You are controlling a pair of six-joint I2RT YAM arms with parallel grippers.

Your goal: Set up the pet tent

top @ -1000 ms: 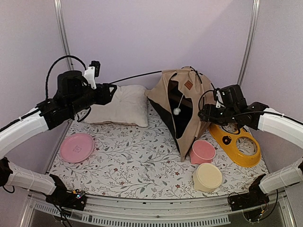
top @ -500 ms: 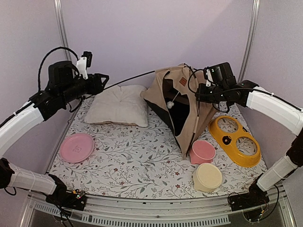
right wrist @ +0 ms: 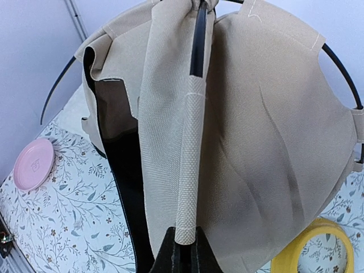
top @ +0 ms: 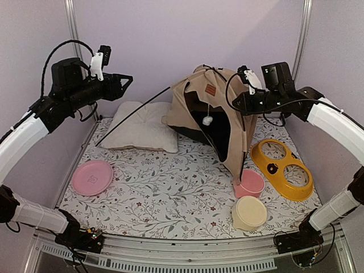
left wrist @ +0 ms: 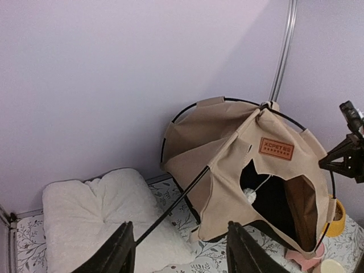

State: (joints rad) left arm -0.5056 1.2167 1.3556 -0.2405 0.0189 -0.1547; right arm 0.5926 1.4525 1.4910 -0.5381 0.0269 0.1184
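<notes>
Nearest me, a smooth round cream bowl (top: 249, 212) on the flower-printed desk (top: 159, 193); beyond it the pet tent (top: 236, 139) at far middle, coarse tan weave over thin arched black poles, with a puffy white cushion (top: 145, 128) to its left. My right pincer (right wrist: 183, 245) is pressed together on its woven pole sleeve; the left pincer (left wrist: 179, 244) hangs spread, holding nothing

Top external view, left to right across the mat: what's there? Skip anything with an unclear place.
Round pink plate → cream padded cushion → tan fabric pet tent → yellow two-hole bowl stand.
</notes>
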